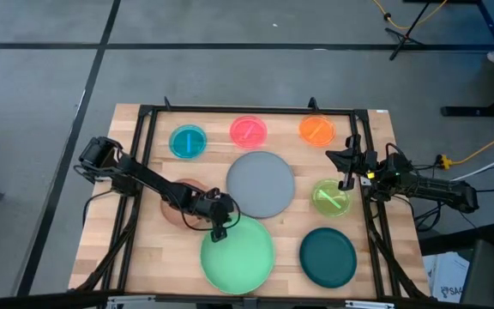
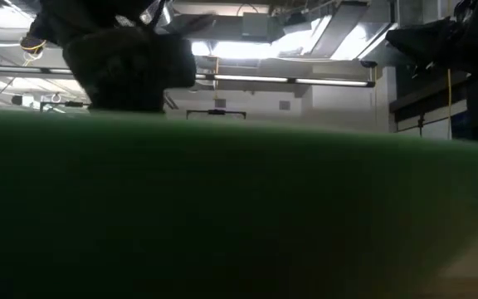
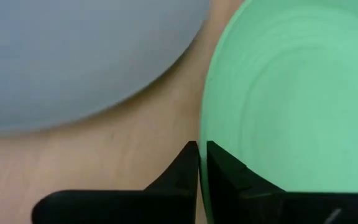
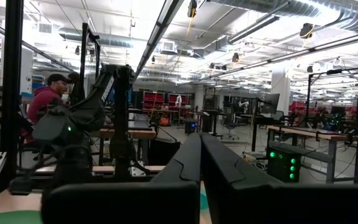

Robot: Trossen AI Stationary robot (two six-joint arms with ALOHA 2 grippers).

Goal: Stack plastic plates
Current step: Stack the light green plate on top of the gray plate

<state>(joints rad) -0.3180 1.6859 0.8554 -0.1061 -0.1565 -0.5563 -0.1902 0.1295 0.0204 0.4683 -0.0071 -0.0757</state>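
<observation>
My left gripper [image 1: 219, 228] [image 3: 199, 147] is shut on the large mint green plate [image 1: 240, 254] near the table's near edge. The same plate fills the low view [image 2: 239, 216]. The large grey plate [image 1: 260, 184] [image 3: 73, 56] lies just beyond it. The brown plate [image 1: 178, 204] lies under my left arm. The small blue [image 1: 187, 142], pink [image 1: 248, 130] and orange [image 1: 316, 130] plates line the far side. The lime plate [image 1: 331, 197] and the dark teal plate [image 1: 328, 256] lie to the right. My right gripper [image 1: 344, 163] [image 4: 199, 142] hovers shut above the table's right side. My left gripper pinches the mint green plate's rim [image 3: 202, 124] on the side facing the grey plate. One finger [image 3: 180, 173] is outside the rim and the other [image 3: 232, 177] lies over the plate's inner face. The fingers come slanting down from the table's left. Whether the plate is lifted cannot be told.
A dark metal frame [image 1: 148, 120] runs round the wooden tabletop [image 1: 144, 249]. Bare wood shows between the grey and mint plates [image 3: 135, 137]. In the right wrist view a person [image 4: 45, 93] sits in the room beyond the table.
</observation>
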